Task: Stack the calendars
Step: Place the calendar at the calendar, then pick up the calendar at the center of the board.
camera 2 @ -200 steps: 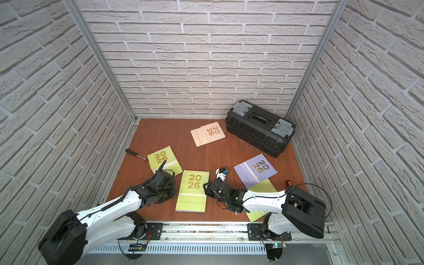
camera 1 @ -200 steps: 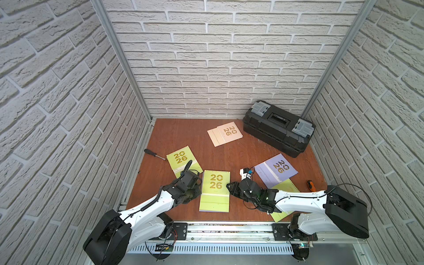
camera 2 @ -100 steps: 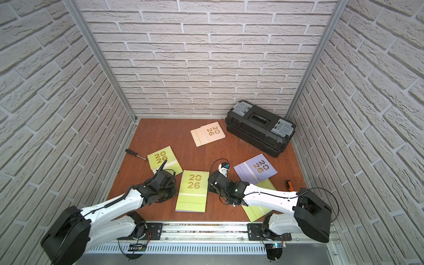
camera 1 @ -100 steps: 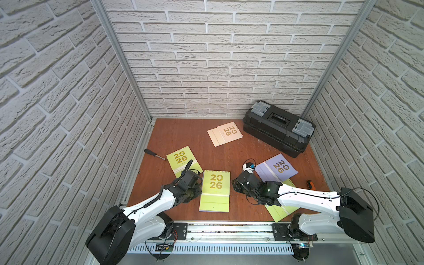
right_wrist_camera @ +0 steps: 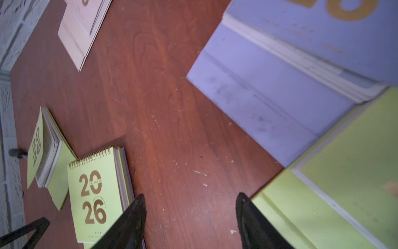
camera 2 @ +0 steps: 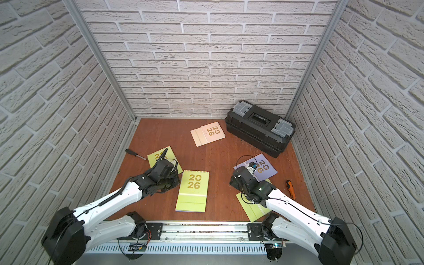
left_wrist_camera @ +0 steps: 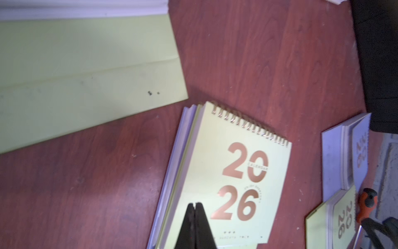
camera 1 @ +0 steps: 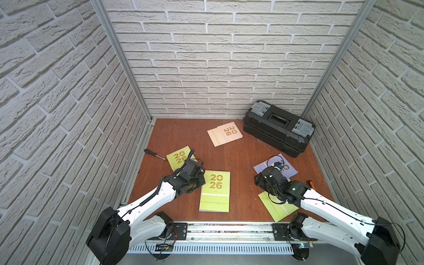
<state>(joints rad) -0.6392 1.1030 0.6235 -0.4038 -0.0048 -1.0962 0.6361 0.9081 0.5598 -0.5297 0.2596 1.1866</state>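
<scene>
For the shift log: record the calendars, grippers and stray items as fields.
stack: centre green calendar on lower lavender calendar
loose: cream calendar, left green calendar, right lavender calendar, right green calendar
left gripper: shut, over the stack
right gripper: open, empty
clutter: toolbox, screwdriver

Black toolbox (camera 1: 277, 128) by the back wall (camera 1: 229, 68); black-handled screwdriver (camera 1: 151, 153) and orange-handled tool (camera 2: 290, 187) lie well apart
</scene>
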